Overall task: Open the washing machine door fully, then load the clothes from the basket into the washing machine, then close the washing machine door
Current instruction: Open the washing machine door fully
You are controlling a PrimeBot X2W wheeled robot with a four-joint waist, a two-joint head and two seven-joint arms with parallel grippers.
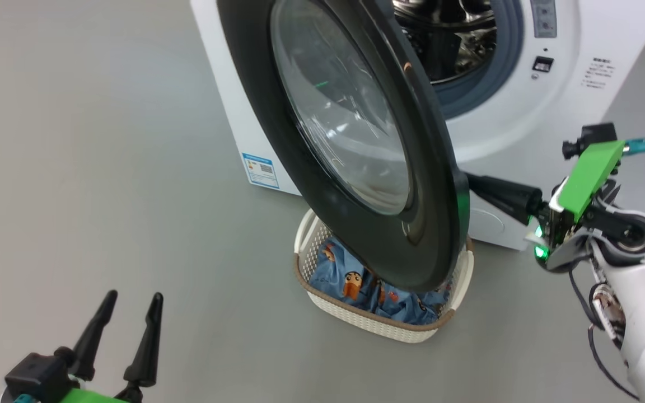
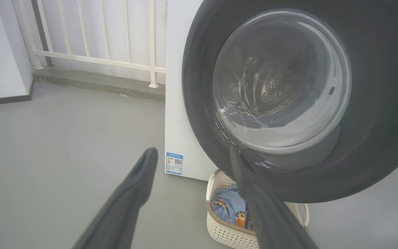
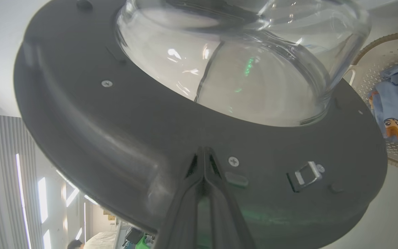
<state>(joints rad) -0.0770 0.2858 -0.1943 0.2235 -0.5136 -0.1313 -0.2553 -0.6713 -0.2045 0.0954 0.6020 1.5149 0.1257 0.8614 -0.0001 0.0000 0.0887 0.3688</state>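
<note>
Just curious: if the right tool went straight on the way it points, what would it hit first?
The washing machine door: the shut right tool aims at its dark inner rim beside the glass bowl, and may already touch it.

Blue label (image 1: 260,169) on the washing machine (image 1: 524,112) side — print too small to read, front lettering (image 1: 599,71) illegible

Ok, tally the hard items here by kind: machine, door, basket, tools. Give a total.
washing machine: 1
washing machine door: 1
basket: 1
tools: 2 (left tool, right tool)
Total: 5
</note>
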